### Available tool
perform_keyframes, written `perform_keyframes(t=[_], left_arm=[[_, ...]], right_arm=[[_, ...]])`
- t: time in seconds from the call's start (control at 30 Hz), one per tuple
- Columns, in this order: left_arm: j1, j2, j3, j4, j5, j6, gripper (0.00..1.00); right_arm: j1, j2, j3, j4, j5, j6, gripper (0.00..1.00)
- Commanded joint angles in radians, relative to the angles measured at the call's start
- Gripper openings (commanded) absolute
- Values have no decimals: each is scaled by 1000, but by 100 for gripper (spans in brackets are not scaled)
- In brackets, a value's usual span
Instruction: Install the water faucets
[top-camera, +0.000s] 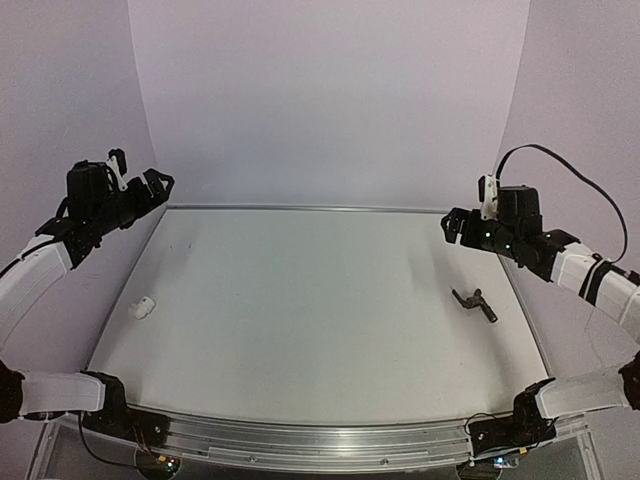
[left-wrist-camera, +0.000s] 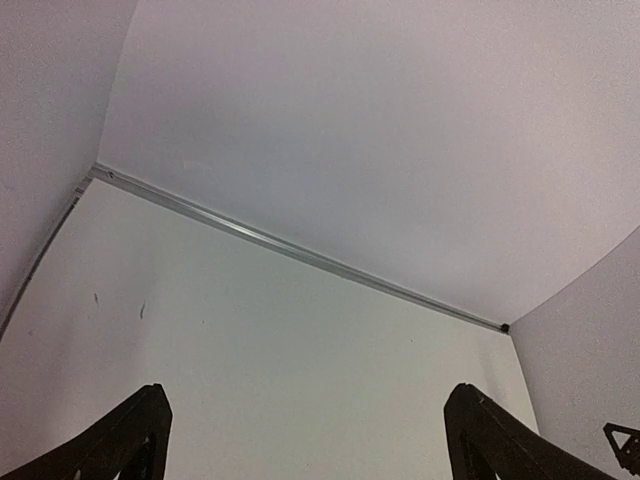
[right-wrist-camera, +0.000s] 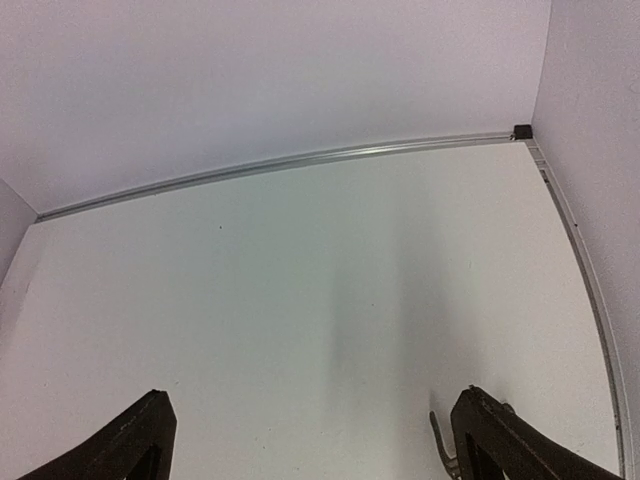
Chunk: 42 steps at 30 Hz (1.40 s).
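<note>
A small black T-shaped tap (top-camera: 475, 303) lies on the white table at the right; its lever (right-wrist-camera: 440, 445) peeks out beside my right finger in the right wrist view. A stubby white fitting (top-camera: 143, 307) lies near the table's left edge, far from the tap. My left gripper (top-camera: 160, 184) hovers high over the far left corner, open and empty; its fingers (left-wrist-camera: 135, 440) stand wide apart. My right gripper (top-camera: 450, 226) hangs above the far right side, behind the tap, open and empty, with its fingers (right-wrist-camera: 500, 445) spread wide.
A metal rail (top-camera: 300, 208) edges the table's far side and another (top-camera: 320, 440) runs along the near side between the arm bases. Pale walls close in behind and on both sides. A black cable (top-camera: 570, 175) loops above the right arm.
</note>
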<state>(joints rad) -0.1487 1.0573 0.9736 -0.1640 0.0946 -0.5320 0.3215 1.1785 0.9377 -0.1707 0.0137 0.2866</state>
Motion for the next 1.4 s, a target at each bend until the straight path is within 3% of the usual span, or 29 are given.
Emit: perform_keyframes(t=[0.0, 0.13, 0.23, 0.3, 0.47, 0.7, 0.87, 1.13, 1.37], left_arm=[[-19, 24, -44, -35, 43, -16, 96], [-20, 21, -74, -157, -89, -61, 98], [-15, 43, -69, -334, -336, -225, 100], [7, 80, -66, -417, -377, -294, 100], [131, 162, -78, -534, -238, -414, 100], [260, 79, -209, -456, -191, -627, 99], [325, 154, -190, -418, -130, -760, 88], [350, 291, -184, -367, -98, -797, 74], [355, 352, -212, -289, -82, -774, 74]], right_arm=[[20, 48, 47, 21, 18, 9, 98], [26, 74, 42, 20, -1, 6, 98], [26, 91, 41, 22, -4, 11, 98], [27, 100, 37, 23, 0, 21, 98], [28, 100, 20, 34, -5, 42, 98], [28, 76, -8, 47, -40, 48, 98], [27, 66, -5, 50, -40, 35, 98], [27, 8, -24, 49, -31, 36, 98], [28, -1, -33, 48, -29, 35, 98]])
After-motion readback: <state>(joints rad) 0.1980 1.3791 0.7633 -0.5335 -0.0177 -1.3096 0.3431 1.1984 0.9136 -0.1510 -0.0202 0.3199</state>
